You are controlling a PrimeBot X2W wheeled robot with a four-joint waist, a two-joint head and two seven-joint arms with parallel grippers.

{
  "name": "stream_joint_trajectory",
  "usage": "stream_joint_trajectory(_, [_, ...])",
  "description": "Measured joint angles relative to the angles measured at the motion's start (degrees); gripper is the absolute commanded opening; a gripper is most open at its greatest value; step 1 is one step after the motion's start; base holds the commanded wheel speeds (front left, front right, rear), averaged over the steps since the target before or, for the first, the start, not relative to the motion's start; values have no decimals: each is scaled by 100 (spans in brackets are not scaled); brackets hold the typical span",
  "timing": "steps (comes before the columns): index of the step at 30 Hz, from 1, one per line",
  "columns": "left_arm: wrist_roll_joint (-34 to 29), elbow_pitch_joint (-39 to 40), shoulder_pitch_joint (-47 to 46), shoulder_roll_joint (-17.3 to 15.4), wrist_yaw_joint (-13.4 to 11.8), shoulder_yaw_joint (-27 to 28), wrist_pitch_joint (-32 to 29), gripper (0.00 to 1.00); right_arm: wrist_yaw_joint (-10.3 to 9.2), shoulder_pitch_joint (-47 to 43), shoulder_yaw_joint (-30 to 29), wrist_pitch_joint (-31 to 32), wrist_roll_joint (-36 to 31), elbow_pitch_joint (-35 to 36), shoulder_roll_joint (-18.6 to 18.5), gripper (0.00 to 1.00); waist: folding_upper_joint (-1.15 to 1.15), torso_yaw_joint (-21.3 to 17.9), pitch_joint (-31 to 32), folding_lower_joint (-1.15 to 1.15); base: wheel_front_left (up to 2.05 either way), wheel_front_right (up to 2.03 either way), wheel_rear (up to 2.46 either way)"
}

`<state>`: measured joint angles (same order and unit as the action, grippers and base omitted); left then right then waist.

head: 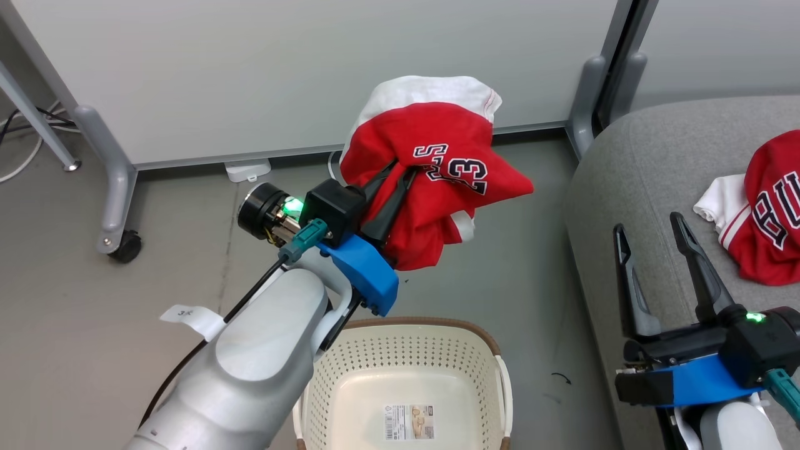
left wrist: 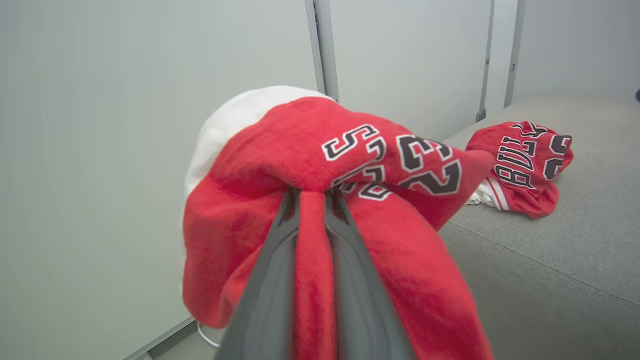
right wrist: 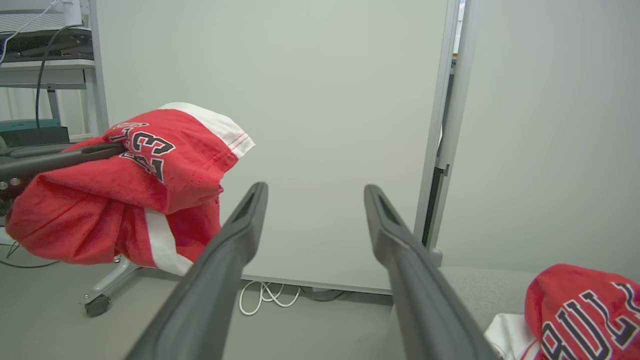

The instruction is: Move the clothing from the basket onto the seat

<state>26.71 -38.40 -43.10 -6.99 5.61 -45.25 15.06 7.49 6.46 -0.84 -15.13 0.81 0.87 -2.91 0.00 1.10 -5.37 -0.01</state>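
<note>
My left gripper (head: pixel 400 172) is shut on a red jersey (head: pixel 437 169) with white parts and "23" lettering, held in the air above the floor beyond the basket. That jersey (left wrist: pixel 320 200) bunches around the fingers in the left wrist view, and the jersey (right wrist: pixel 125 190) also hangs at the left of the right wrist view. The cream basket (head: pixel 450 350) stands below, nothing inside but a label. Another red jersey (head: pixel 762 212) lies on the grey seat (head: pixel 650 162) at the right. Over the seat's front part my right gripper (head: pixel 650 228) is open and holds nothing.
A grey partition wall (head: pixel 281 69) on wheeled feet (head: pixel 122 244) stands behind. White cables (right wrist: pixel 265 297) lie on the floor at its base. A white paper tag (head: pixel 187 315) is fixed to the cable on my left arm. Bare floor lies between basket and seat.
</note>
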Motion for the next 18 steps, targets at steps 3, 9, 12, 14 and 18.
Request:
stream_joint_trajectory(3, [-43,219,77,-1,2,1,0,0,-1,-85,3,0,32,-8,0,100,0,37,108,0,0,0,0])
stream_joint_trajectory(9, [-58,501,185,-25,-2,-52,-10,0,0,-194,55,0,79,-16,0,100,0,92,221,0,0,0,0])
stream_joint_trajectory(12, [-58,679,190,-69,-23,-81,-66,0,0,-207,140,0,77,-15,0,100,0,117,208,0,0,0,0])
stream_joint_trajectory(14, [-58,759,192,-102,-49,-92,-89,0,0,-205,233,0,35,-15,0,100,0,124,194,0,0,0,0])
stream_joint_trajectory(18, [-65,896,193,-149,-77,-132,-136,0,-1,-70,635,1,-93,-111,-86,100,0,134,128,1,0,0,0])
